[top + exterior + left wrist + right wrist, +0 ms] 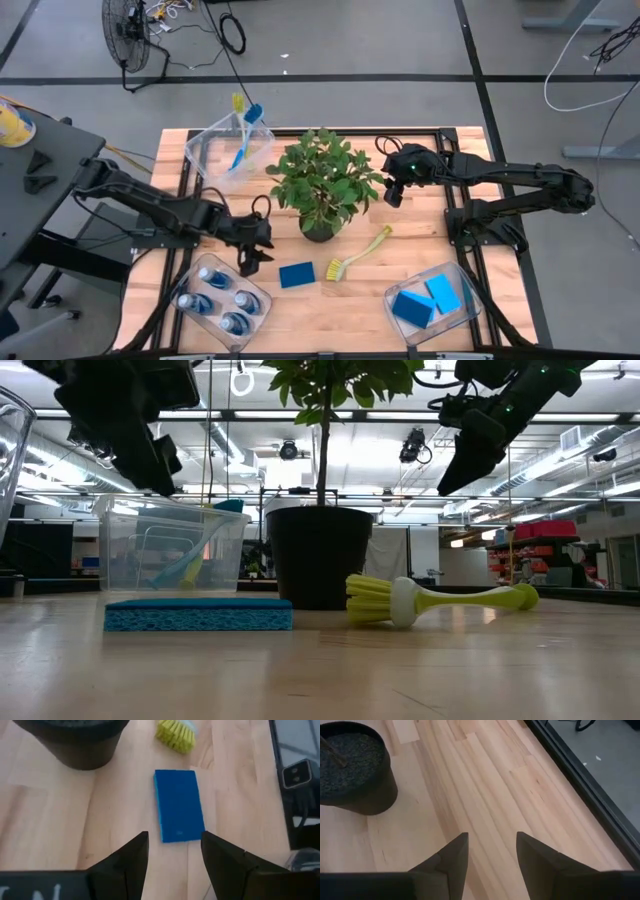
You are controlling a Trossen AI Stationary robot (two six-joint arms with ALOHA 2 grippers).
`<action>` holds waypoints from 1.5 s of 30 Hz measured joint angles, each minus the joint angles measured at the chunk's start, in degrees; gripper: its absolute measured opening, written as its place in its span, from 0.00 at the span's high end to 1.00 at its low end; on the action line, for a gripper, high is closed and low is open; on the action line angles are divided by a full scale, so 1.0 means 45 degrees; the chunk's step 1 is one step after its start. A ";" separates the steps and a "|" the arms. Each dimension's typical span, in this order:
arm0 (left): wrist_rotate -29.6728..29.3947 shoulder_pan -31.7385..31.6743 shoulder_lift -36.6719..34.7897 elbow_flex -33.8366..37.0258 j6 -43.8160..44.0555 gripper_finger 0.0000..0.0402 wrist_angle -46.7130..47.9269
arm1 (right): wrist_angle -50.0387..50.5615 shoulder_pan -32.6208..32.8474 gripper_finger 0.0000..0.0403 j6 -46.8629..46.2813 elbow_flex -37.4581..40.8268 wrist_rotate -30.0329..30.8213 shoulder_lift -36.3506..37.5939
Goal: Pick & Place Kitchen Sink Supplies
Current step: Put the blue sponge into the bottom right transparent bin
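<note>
Hovering spread above the wooden tabletop [300,310], the left claw [248,262] is near the flat blue rectangular sponge [296,274]; the right claw [393,194], also spread, waits beside the leafy potted plant [320,185].

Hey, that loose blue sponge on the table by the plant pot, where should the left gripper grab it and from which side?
Grip the blue sponge across its narrow width, near the middle, coming straight down from above. It lies flat on the table with both long edges free, and the open left gripper already lines up with its long axis. The brush head sits just beyond its far end, so avoid that end.
</note>
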State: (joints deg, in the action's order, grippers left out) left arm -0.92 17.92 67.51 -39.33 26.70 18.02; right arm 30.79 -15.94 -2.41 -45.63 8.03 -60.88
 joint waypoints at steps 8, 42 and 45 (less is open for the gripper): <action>-0.0983 0.0237 0.0008 0.1014 0.0594 0.54 -0.2413 | -0.0437 0.0000 0.59 -0.0020 0.0000 0.0005 0.0004; -0.0400 0.0479 0.5591 -0.0398 0.1492 0.54 -0.4526 | -0.1029 0.0009 0.59 0.0107 0.0005 -0.0330 0.0000; -0.0405 0.0475 0.5589 -0.0398 0.1202 0.54 -0.4461 | -0.1042 0.0007 0.59 0.0107 0.0005 -0.0330 0.0000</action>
State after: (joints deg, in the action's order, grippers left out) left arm -2.74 20.05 92.66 -41.12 32.11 -2.05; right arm 26.10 -15.91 -1.93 -45.60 6.55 -60.88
